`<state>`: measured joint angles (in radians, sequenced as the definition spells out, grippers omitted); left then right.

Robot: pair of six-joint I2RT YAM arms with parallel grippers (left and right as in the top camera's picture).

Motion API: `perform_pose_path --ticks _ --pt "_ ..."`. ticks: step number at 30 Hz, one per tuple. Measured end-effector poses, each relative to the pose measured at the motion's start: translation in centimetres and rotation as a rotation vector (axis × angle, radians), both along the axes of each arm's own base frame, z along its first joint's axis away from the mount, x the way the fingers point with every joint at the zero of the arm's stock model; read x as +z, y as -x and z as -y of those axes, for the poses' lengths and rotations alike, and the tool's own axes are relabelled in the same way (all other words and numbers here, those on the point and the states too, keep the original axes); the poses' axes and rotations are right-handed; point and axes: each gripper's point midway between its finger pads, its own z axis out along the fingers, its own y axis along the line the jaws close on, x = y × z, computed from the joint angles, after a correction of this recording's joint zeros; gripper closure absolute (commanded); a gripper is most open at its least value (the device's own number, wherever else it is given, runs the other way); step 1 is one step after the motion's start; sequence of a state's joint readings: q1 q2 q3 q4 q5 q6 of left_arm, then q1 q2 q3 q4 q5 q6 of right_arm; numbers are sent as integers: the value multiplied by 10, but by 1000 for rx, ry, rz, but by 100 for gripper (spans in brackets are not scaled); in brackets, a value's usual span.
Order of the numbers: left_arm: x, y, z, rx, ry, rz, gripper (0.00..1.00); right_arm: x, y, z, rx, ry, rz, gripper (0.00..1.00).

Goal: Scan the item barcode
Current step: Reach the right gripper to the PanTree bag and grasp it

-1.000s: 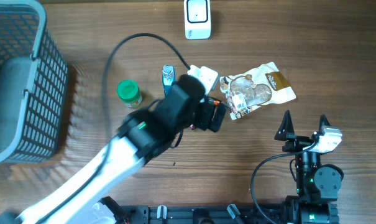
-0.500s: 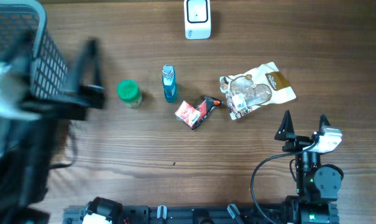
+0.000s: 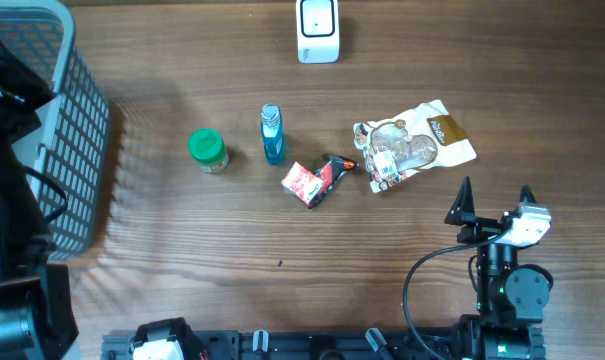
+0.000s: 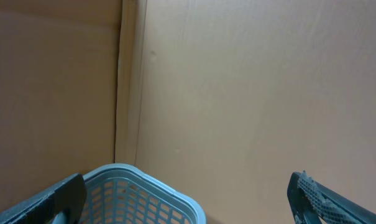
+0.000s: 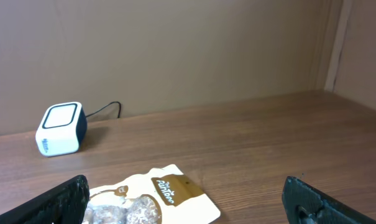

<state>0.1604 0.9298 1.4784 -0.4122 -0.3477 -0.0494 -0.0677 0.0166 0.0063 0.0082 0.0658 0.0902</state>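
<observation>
Several items lie mid-table: a green-lidded jar (image 3: 207,150), a blue bottle (image 3: 271,133), a red packet (image 3: 304,183) and a white-and-brown snack pouch (image 3: 412,145) (image 5: 156,199). No barcode shows on any of them. The white scanner (image 3: 317,28) (image 5: 60,129) stands at the far edge. My right gripper (image 3: 494,200) (image 5: 188,208) rests open near the front right, short of the pouch and holding nothing. My left gripper (image 4: 188,211) is open and empty at the far left, held high above the table.
A grey-blue mesh basket (image 3: 77,130) fills the table's left end, with the left arm (image 3: 7,200) dark above it. A small black-and-orange object (image 3: 337,165) lies against the red packet. Brown cardboard walls stand behind the table.
The left arm has swung from over the red packet at mid-table to the far left by the basket. The items lie as before. The right arm has not moved.
</observation>
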Motion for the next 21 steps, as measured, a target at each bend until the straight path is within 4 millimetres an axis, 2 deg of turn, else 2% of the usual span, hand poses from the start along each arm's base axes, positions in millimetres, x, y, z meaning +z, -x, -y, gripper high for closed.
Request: perform_pose_path --ticks 8,14,19,21 --pt "-1 0 0 -1 0 -1 0 0 0 2 -13 12 -2 0" --pt "-13 -11 8 -59 -3 -31 0 0 0 0 1 -92 12 0" --pt "-11 -8 11 -73 -6 -24 0 0 0 -5 31 -133 13 0" --pt "-10 -7 11 -75 -7 -21 0 7 1 -7 40 -133 21 0"
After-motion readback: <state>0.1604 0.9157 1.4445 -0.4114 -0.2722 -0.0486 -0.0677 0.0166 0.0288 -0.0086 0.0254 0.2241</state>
